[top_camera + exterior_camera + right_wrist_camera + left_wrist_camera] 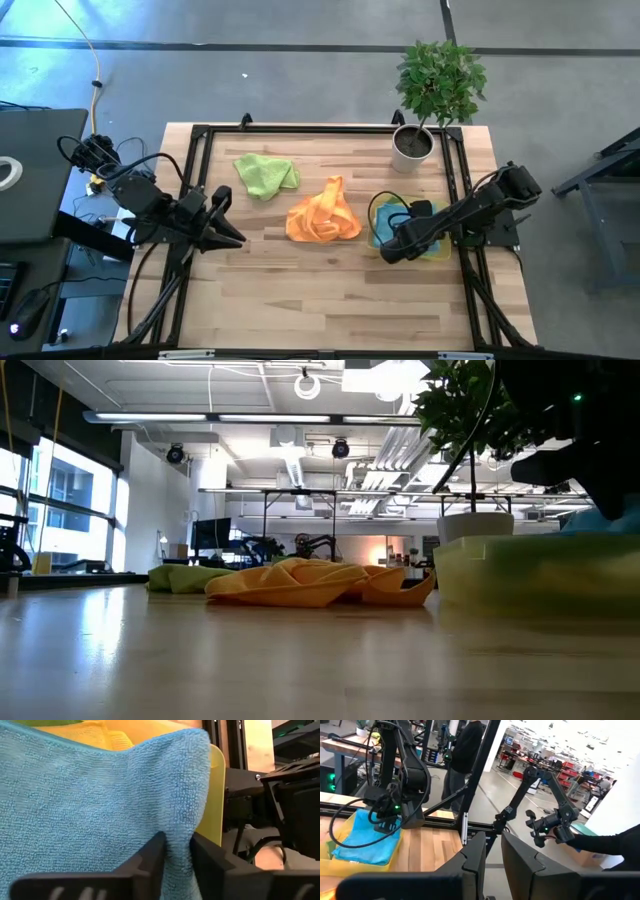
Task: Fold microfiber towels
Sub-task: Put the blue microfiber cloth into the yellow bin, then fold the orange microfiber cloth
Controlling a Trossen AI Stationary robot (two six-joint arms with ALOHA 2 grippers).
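Note:
A teal blue towel (pixel 392 222) lies in a yellow bin (pixel 440 250) at the table's right. My right gripper (pixel 388 250) is low over that bin and shut on the teal towel (pixel 100 805). An orange towel (pixel 322 215) lies crumpled at mid-table. A lime green towel (pixel 265 173) lies crumpled behind it to the left. My left gripper (pixel 232 220) waits open and empty at the table's left, pointing toward the right arm (pixel 385 805). My right gripper pinches a raised fold of the teal towel (pixel 176 827) between its two fingers (pixel 145 862), close to the towel's edge and a corner (pixel 197 742). The fingers come in low from the table's right. The rest of the towel lies slack in the yellow bin (pixel 115 737).
A white plant pot (pixel 412 148) with a leafy plant stands at the back right, just behind the bin. A black frame (pixel 200 135) runs round the table's edges. Bare wood (pixel 320 290) lies along the near half. A person (pixel 465 745) stands beyond the table.

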